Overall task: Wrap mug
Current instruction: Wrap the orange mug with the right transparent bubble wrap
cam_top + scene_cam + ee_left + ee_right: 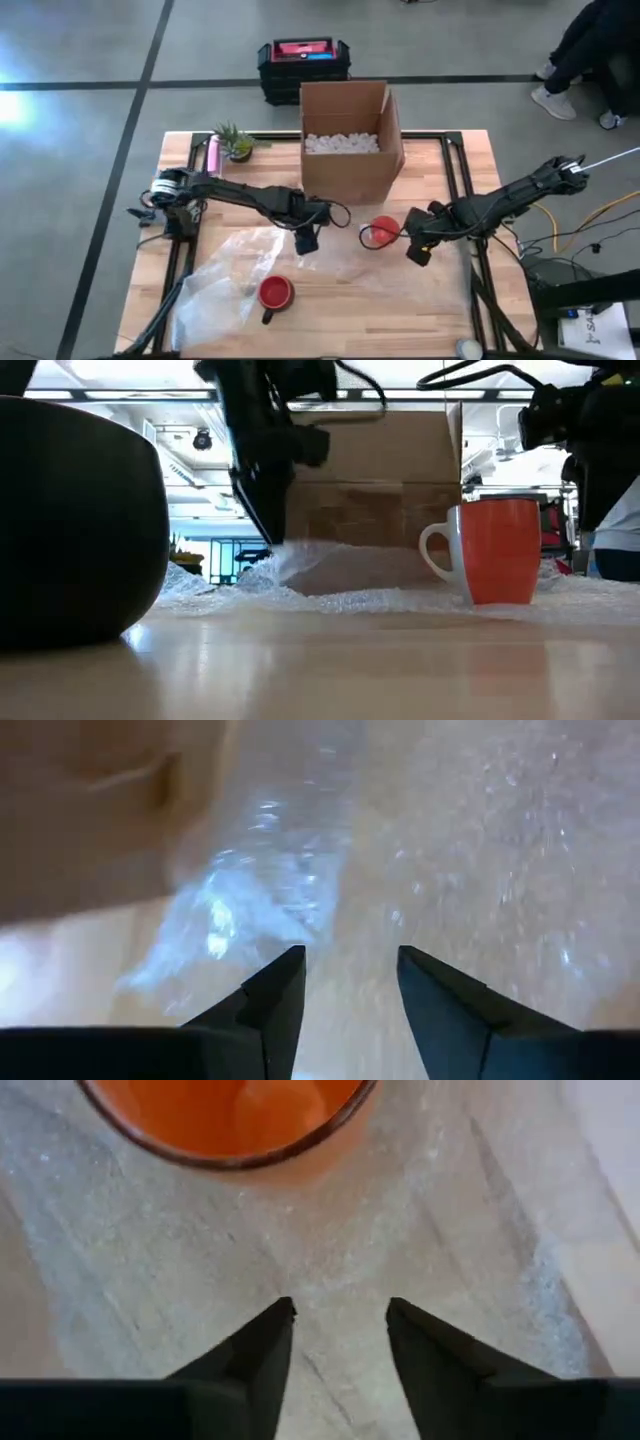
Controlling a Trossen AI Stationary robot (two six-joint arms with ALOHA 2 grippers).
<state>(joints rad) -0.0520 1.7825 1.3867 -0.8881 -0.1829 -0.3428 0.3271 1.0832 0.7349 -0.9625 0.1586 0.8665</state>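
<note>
A wooden table (455,300) carries an open brown cardboard box (345,150) at its far edge. A clear bubble-wrap sheet (225,275) spreads from the near-left corner to mid-table. On it stands an upright red ceramic mug (381,232). The right gripper (418,252), fingers apart, hovers just beside it. The left gripper (306,241), fingers apart, hangs over the wrap.

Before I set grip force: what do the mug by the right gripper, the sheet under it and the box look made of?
Mug: likely glazed ceramic, with a smooth red wall and white handle. Sheet: clear plastic bubble wrap, see-through, crinkled and glinting. Box: plain brown corrugated cardboard, matte, with its flaps open.
</note>
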